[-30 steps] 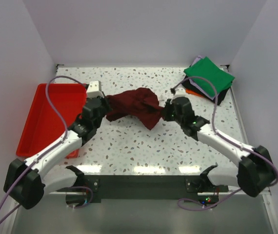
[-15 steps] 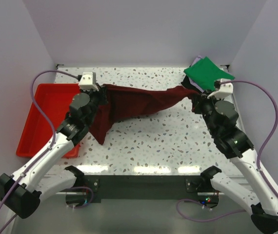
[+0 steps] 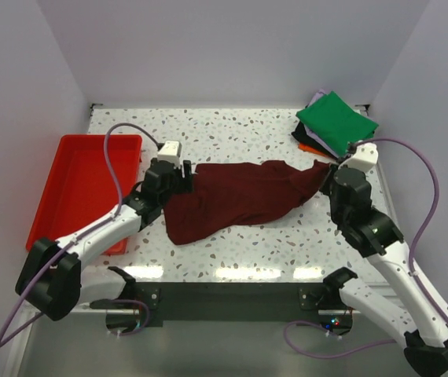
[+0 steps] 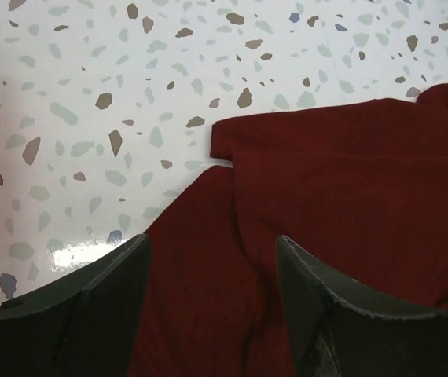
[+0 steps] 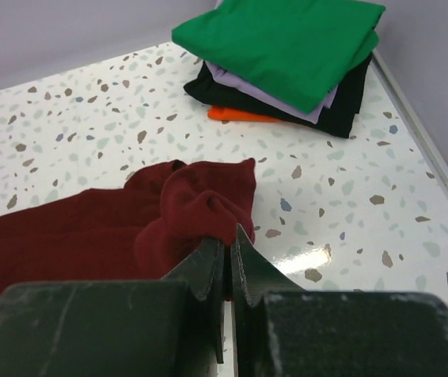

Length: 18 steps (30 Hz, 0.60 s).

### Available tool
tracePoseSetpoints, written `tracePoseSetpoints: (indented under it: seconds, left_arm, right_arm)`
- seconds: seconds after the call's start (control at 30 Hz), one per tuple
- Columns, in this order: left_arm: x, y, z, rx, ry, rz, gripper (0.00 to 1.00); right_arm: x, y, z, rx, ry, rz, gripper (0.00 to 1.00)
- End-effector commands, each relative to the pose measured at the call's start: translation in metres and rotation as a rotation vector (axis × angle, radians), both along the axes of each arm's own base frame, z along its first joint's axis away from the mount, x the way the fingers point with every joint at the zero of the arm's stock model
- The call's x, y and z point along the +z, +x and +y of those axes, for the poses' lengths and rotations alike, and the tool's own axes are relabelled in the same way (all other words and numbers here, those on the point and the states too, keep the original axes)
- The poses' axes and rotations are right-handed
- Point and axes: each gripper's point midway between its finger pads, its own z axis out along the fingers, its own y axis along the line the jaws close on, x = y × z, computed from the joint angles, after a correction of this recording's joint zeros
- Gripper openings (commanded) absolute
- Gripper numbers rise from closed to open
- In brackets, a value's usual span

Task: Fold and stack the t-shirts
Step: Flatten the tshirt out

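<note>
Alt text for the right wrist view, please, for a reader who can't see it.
The right gripper, jaws shut, pinches a bunched corner of the maroon t-shirt, which lies spread to the left on the speckled table. Behind it sits a stack of folded shirts: green on top, then lavender, black and orange.

From high behind, looks down on the table [image 3: 240, 133]. From the left wrist, stares down close past the left pincer [image 4: 212, 251] onto the maroon shirt [image 4: 350, 196]. From the right wrist, looks low over the right pincer [image 5: 229, 243] toward the folded stack [image 5: 287, 55] beyond. Shares the shirt throughout.
</note>
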Motion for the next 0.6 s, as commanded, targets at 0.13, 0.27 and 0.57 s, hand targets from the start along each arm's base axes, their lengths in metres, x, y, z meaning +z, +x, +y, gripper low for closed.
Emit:
tracePoseSetpoints:
  seconds: [0.13,0.27,0.57]
  left_arm:
    - [-0.013,0.024,-0.006,0.013,-0.017,-0.033,0.65]
    - [-0.028,0.039,-0.024,-0.039,-0.019,-0.005,0.62]
    - [-0.032,0.08,-0.048,-0.073,-0.003,-0.029,0.57]
  right_arm:
    - [-0.018,0.013,0.001,-0.036,0.0,0.025,0.0]
    - [-0.025,0.017,0.006,-0.021,0.005,0.039,0.0]
    - [-0.03,0.017,0.003,-0.022,-0.002,0.044,0.0]
